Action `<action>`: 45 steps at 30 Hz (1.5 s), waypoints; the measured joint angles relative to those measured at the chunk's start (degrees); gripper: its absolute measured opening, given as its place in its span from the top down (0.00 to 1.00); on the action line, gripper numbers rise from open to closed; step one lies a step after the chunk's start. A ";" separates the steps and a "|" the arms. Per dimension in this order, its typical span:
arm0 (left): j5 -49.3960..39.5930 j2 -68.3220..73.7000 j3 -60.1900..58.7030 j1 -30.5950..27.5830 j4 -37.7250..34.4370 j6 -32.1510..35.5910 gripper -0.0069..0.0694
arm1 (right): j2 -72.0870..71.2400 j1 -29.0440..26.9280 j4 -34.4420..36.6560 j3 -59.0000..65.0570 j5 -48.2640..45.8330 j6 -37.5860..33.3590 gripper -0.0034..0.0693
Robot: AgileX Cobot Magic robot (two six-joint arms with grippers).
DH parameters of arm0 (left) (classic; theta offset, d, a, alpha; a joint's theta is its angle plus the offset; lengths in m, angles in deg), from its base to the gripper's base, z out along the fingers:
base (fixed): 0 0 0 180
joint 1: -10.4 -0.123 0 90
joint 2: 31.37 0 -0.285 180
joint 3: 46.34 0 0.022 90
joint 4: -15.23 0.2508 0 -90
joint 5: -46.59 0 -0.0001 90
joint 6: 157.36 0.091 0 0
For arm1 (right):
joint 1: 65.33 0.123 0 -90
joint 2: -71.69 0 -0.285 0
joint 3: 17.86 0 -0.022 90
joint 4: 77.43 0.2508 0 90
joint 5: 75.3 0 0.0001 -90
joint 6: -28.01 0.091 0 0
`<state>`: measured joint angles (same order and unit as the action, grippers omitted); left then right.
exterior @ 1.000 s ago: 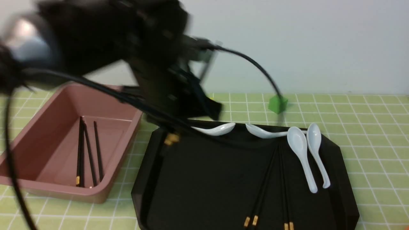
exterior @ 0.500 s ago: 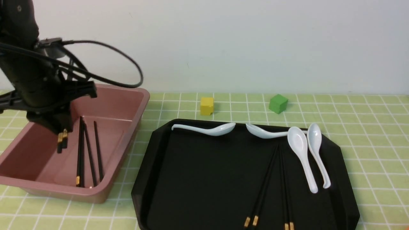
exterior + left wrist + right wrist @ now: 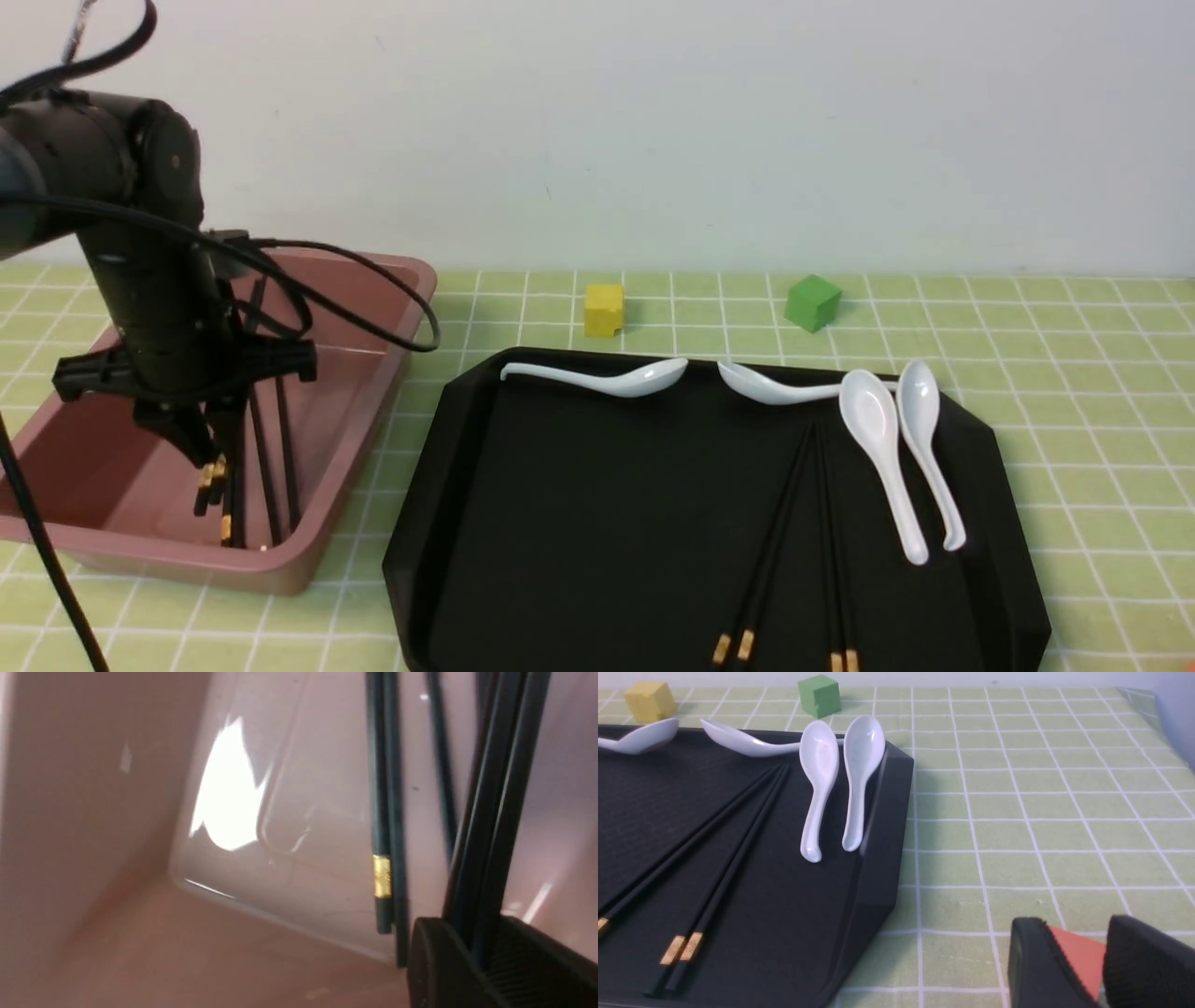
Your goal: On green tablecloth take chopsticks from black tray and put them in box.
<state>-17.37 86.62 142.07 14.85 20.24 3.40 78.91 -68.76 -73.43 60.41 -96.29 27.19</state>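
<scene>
Two held chopsticks (image 3: 497, 826): pinched by the left fingers (image 3: 462, 947), inside the left-side box (image 3: 317, 523)
Release: lower fully, then part gently
Right fingers (image 3: 1078, 952): spread
Remaining pairs (image 3: 836, 551): black tray's right half (image 3: 579, 560)

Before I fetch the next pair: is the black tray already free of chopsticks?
No, four chopsticks lie in the black tray, beside the white spoons.

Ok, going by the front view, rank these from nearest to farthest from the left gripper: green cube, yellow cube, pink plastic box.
1. Pink plastic box: nearest, at the left; the left gripper reaches down into it.
2. Yellow cube: beyond the black tray, right of the box.
3. Green cube: farthest, right of the yellow cube.
</scene>
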 joint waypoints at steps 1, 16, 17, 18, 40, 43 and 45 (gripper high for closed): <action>-0.17 0.06 0.00 0.00 0.21 0.18 0.66 | 0.00 0.00 0.00 0.00 0.00 0.00 0.62; -5.60 -9.73 -1.89 0.00 -8.56 9.81 0.86 | 0.00 0.00 0.04 0.00 0.00 0.00 0.62; -5.66 -11.33 -2.88 0.00 -9.08 10.76 0.90 | 0.00 0.00 0.04 0.00 0.00 0.00 0.62; -5.72 -13.48 -4.30 0.00 -9.52 11.79 0.93 | 0.00 0.00 0.04 0.00 0.00 0.00 0.62; 36.35 -81.23 -62.79 0.00 -43.43 33.53 0.93 | 0.00 0.00 0.04 0.00 0.00 0.00 0.62; 41.70 -90.09 -66.15 0.00 -47.95 37.91 0.93 | 0.00 0.00 0.04 0.00 0.00 0.00 0.62; 44.06 -94.41 -67.55 0.00 -50.23 39.45 0.93 | 0.00 0.00 0.04 0.00 0.00 0.00 0.62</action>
<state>26.68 -7.79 74.52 14.85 -29.99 42.86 78.91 -68.76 -73.39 60.41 -96.29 27.19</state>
